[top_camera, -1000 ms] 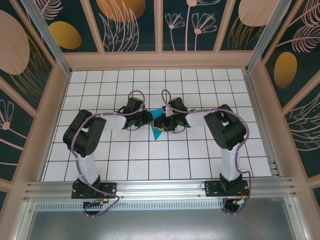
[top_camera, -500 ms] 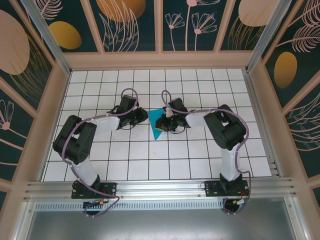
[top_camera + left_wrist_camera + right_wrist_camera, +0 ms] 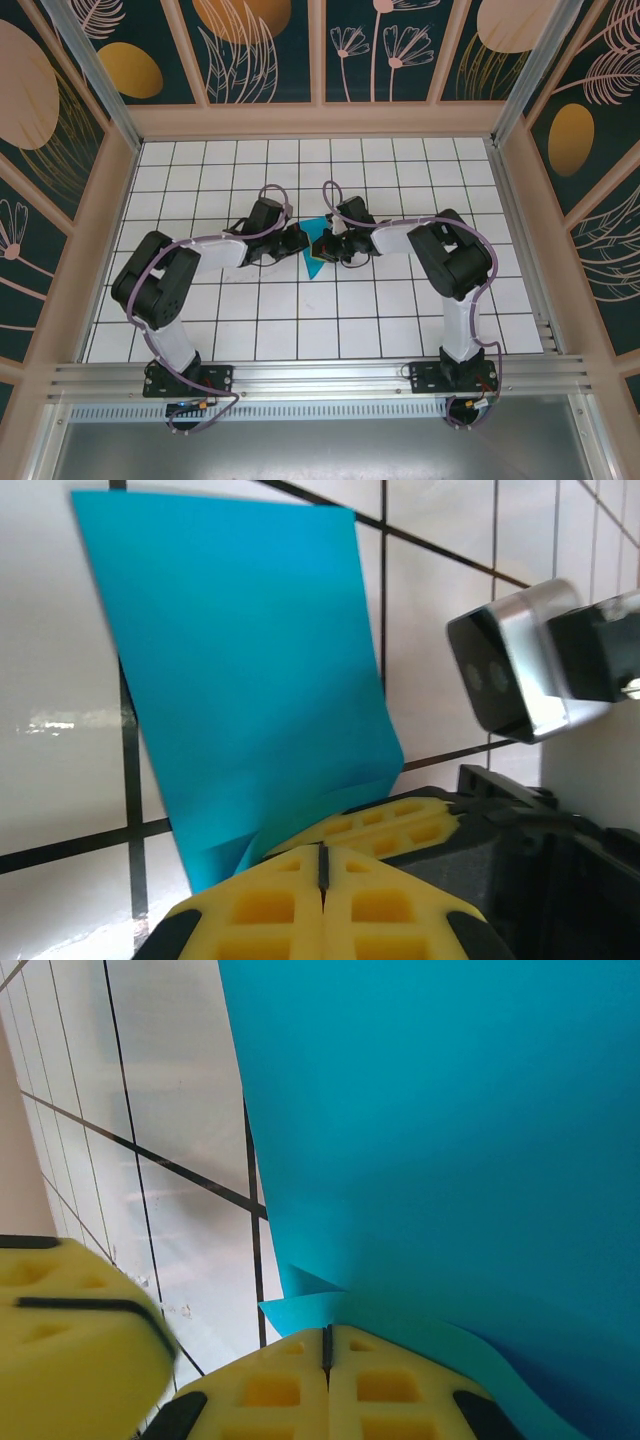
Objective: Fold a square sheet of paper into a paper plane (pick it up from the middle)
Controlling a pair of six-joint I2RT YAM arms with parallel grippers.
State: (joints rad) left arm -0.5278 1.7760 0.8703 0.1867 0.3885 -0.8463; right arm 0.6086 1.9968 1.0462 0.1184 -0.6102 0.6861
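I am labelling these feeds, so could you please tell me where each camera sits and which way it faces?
Top external: high behind the robot, looking down on the table; left arm and right arm meet at the paper.
Left wrist: on the left wrist, looking along its shut jaws at the paper; the right arm's camera at right.
Right wrist: on the right wrist, facing the paper over its shut jaws.
Shared: all three show the paper.

A robot lab test cell: two arms, left (image 3: 165, 280) and right (image 3: 455, 260), are bolted to an aluminium rail (image 3: 320, 375) at the near edge of a white grid-tiled desk (image 3: 400, 330). Framed wall panels (image 3: 260, 50) printed with dark teal botanical patterns box the desk in, and purple cables (image 3: 262, 190) loop along the arms.
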